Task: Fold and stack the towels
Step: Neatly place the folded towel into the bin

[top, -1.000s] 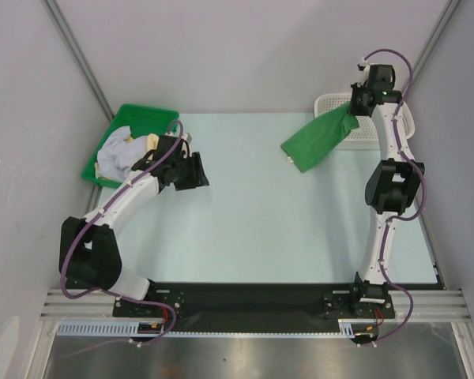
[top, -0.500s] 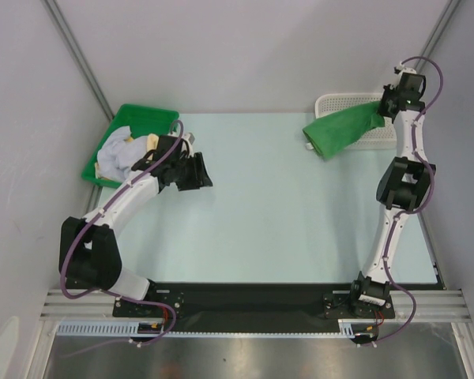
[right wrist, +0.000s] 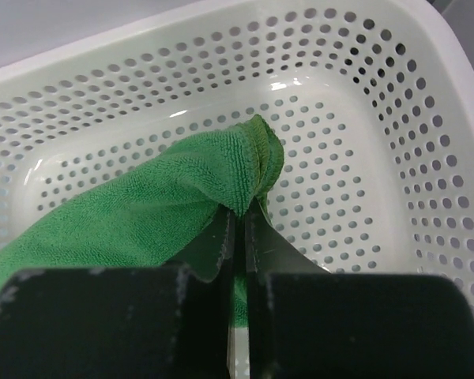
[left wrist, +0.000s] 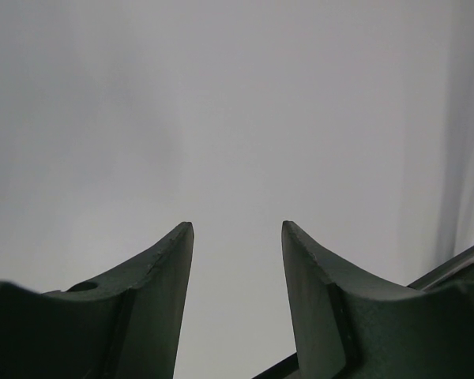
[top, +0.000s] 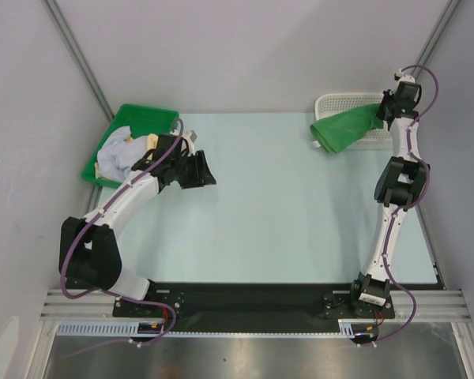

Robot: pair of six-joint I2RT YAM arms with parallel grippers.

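We see the right gripper [right wrist: 238, 212] pressed together on a bunched corner of the green towel [top: 341, 131], raised at the far right of the table [top: 284, 221]. The towel trails leftward from that pinch. Its upper part crosses the white mesh basket [top: 329, 101] and its lower end droops past the basket's near-left rim; we cannot tell whether it touches the tabletop. In the wrist view, the basket's perforated floor lies directly beneath the pinched fold. The left gripper [top: 197, 170] hovers with jaws spread and nothing between them, just beside the green plastic tray [top: 148, 113] at the far left. In that tray lie the other towels — a crumpled white-lavender towel [top: 117, 155] with a yellow towel [top: 150, 142] peeking out at its right edge. The left arm's wrist hides the tray's near-right corner.
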